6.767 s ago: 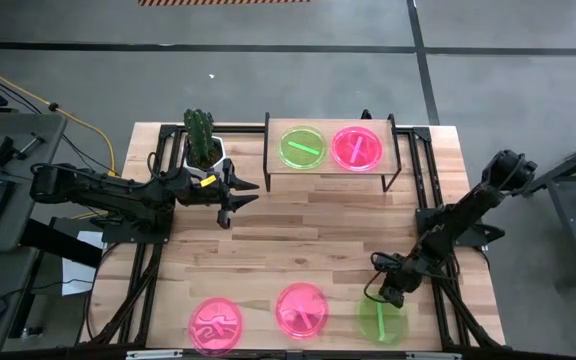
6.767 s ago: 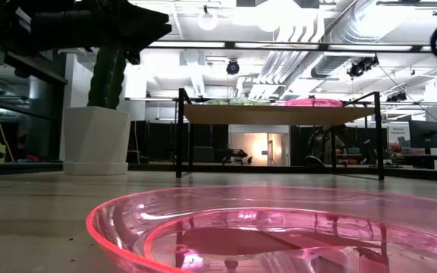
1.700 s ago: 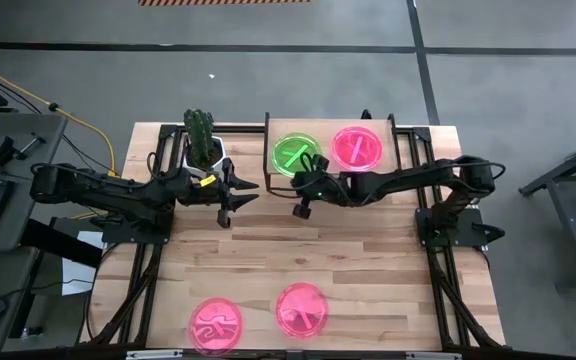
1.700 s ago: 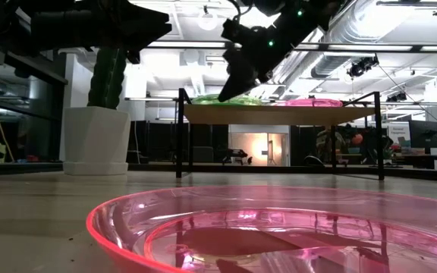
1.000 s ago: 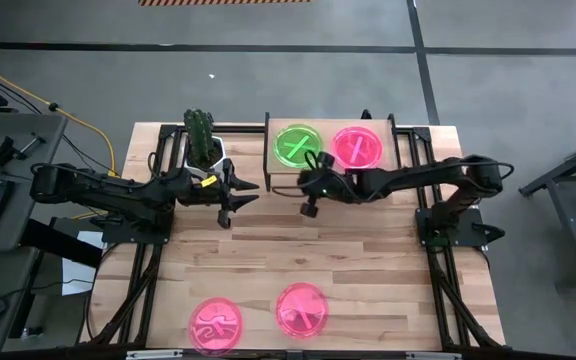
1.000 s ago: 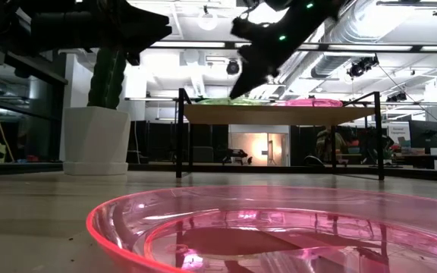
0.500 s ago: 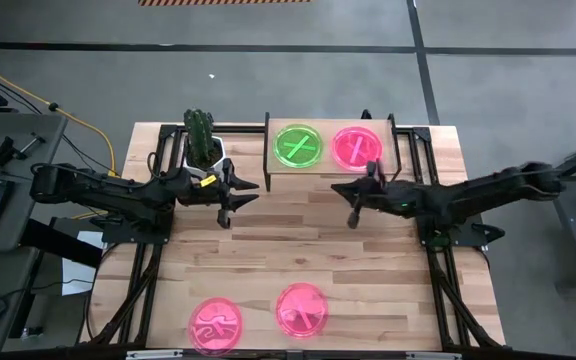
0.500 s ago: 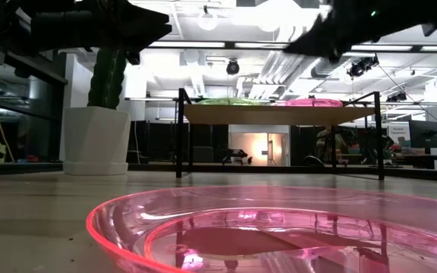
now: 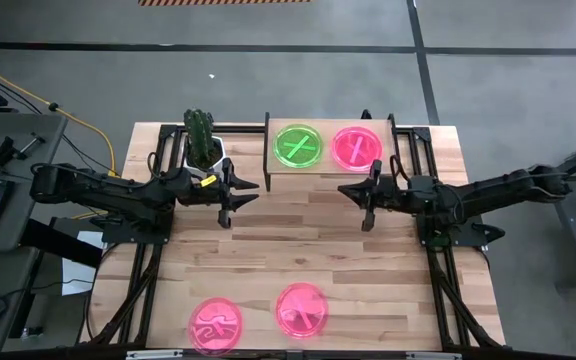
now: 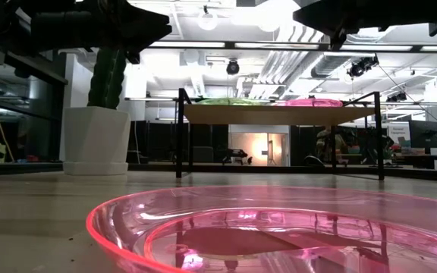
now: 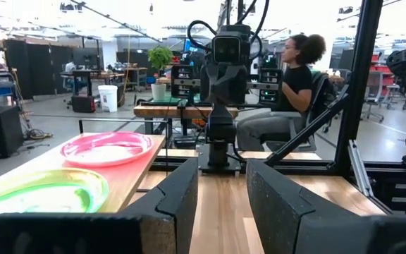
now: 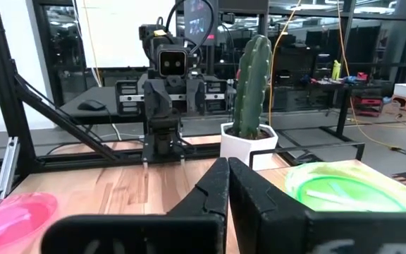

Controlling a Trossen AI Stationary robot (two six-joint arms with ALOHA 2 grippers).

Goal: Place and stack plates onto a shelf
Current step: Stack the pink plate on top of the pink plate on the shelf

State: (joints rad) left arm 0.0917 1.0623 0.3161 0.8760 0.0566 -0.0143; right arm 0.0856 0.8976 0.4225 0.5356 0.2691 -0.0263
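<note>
The shelf [image 9: 328, 172] stands at the table's far edge. On it lie two stacked lime green plates [image 9: 299, 147], their marks forming a cross, and a pink plate [image 9: 356, 147] to its right. The left wrist view shows the same green plates [image 11: 41, 190] and pink plate [image 11: 106, 148]. Two more pink plates [image 9: 215, 325] [image 9: 301, 309] lie flat near the table's near edge. My right gripper [image 9: 361, 203] [image 12: 228, 164] hovers shut and empty in front of the shelf's right half. My left gripper [image 9: 238, 192] [image 11: 220, 169] waits open, left of the shelf.
A white pot with a cactus [image 9: 204, 150] stands left of the shelf, behind my left gripper. Bare wood [image 9: 298, 250] lies between the shelf and the near plates. In the low view a pink plate [image 10: 279, 235] fills the foreground. A seated person [image 11: 294, 85] is beyond the table.
My right gripper has drawn away from the green plates on the shelf, moving toward the table's right and a little toward the near edge, its arm stretching out level. The green plate from the near edge now lies on the shelf's green plate; the pink plates and my left arm have stayed put.
</note>
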